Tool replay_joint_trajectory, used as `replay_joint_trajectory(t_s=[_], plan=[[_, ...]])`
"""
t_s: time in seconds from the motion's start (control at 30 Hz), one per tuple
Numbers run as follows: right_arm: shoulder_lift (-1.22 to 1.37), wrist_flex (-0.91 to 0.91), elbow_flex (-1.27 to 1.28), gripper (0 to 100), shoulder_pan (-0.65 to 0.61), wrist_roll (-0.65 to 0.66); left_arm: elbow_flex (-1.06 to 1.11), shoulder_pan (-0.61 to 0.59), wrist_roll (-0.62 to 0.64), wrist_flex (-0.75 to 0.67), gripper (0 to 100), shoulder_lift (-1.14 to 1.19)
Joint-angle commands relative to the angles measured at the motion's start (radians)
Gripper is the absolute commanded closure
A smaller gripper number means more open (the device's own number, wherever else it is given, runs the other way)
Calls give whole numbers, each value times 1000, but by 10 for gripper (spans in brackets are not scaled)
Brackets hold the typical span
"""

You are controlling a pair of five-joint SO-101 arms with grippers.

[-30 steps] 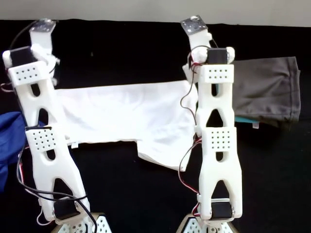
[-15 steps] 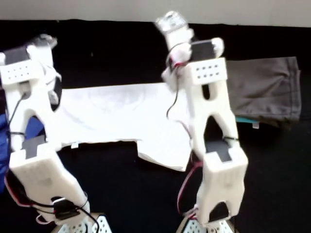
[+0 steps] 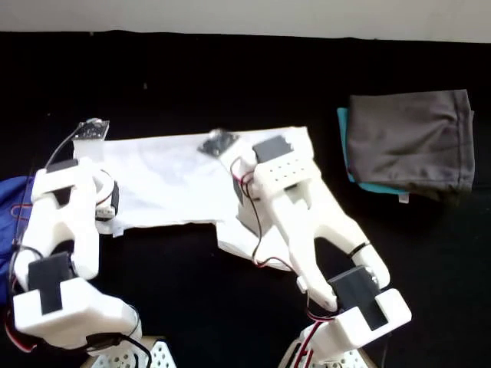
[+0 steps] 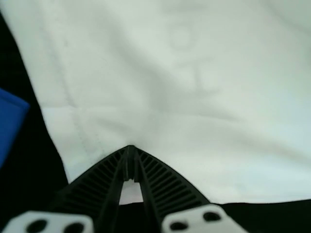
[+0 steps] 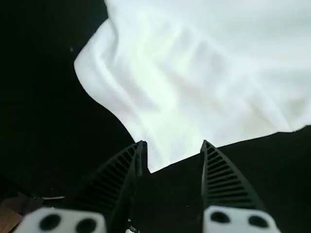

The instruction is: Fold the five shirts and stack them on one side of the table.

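Observation:
A white shirt (image 3: 169, 180) lies spread flat on the black table, one sleeve reaching toward the near side. My left gripper (image 4: 130, 149) is shut, its tips together low over the white shirt (image 4: 194, 73) near its left hem; I see no cloth bunched between them. My right gripper (image 5: 172, 145) is open just above the near edge of the white shirt (image 5: 204, 73), and a fold of its sleeve ends between the two fingers. A folded grey shirt (image 3: 406, 142) lies on a folded teal shirt (image 3: 343, 126) at the right.
A blue shirt (image 3: 11, 203) is bunched at the table's left edge, and the blue shirt (image 4: 7, 121) also lies close beside the left gripper. Both arm bases stand at the near edge. Bare black table runs along the far side.
Both arms have drawn back from the far edge of the white shirt and folded down toward its near side. The shirt has kept its place.

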Motion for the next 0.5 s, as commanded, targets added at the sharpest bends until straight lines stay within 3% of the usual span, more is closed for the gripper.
replay_joint_trajectory(t_s=[0.0, 0.47], plan=[[-53, -54, 70, 822, -4, 55, 16, -2, 5, -48, 990, -7], [-47, -232, 222, 819, 18, 157, 18, -1, 5, -51, 990, -4]])
